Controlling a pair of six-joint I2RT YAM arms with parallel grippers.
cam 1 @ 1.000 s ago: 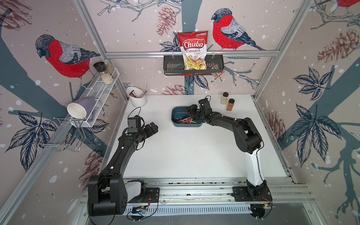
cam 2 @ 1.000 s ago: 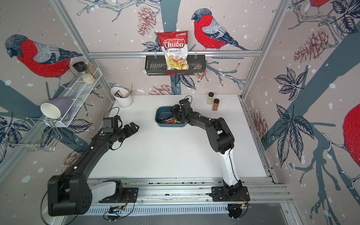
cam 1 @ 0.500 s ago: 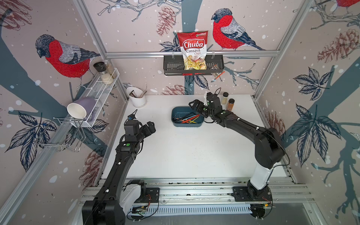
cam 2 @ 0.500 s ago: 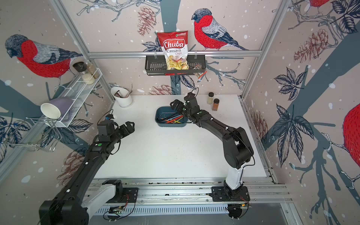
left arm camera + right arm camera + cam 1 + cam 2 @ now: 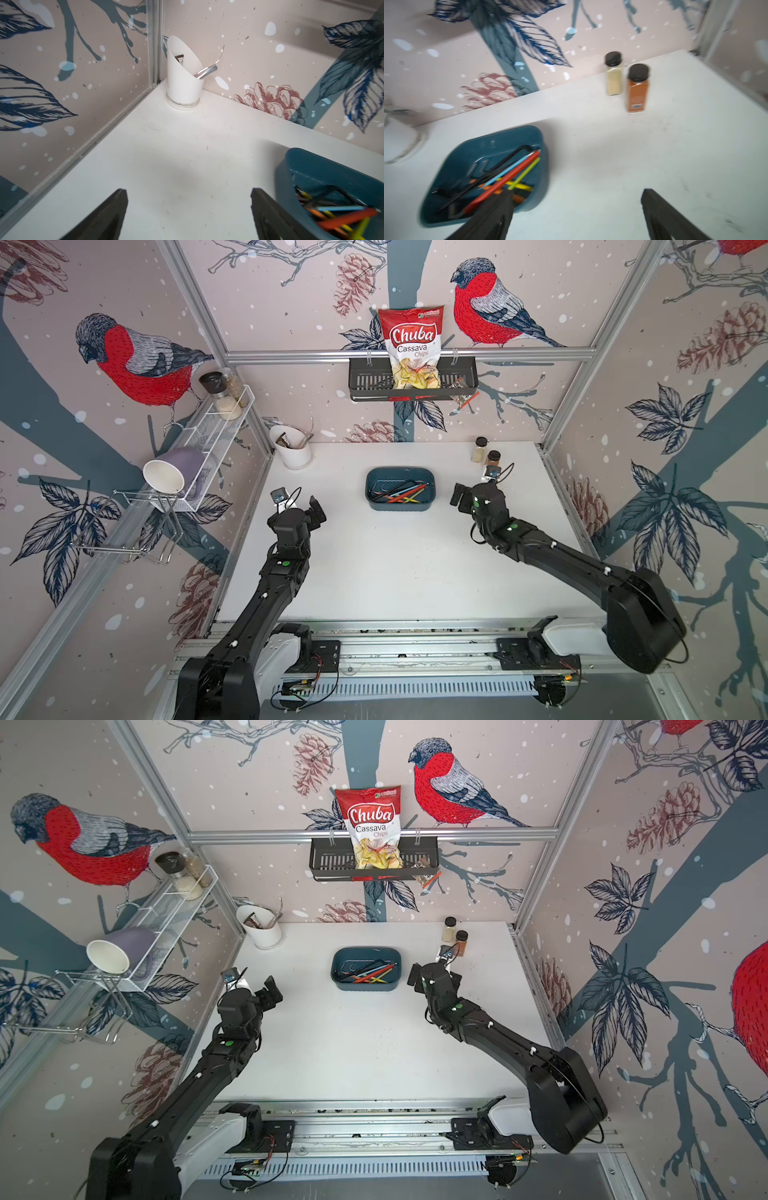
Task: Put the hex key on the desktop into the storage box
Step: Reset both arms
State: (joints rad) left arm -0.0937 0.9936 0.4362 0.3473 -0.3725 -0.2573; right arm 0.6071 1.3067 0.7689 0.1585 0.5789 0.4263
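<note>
- Two grippers, left gripper (image 5: 188,191) and right gripper (image 5: 576,192): jaws spread wide, nothing held, above desktop (image 5: 395,564).
- One storage box (image 5: 400,506): between both, slightly farther; right gripper nearest, not touching.
- One hex key (image 5: 506,161), black: inside box among coloured keys (image 5: 512,173); judged light, stiff, slick; best pinched mid-shank.

Your left claw (image 5: 188,193) and right claw (image 5: 576,192) both hold their jaws spread wide, arms reaching forward, well apart.
</note>
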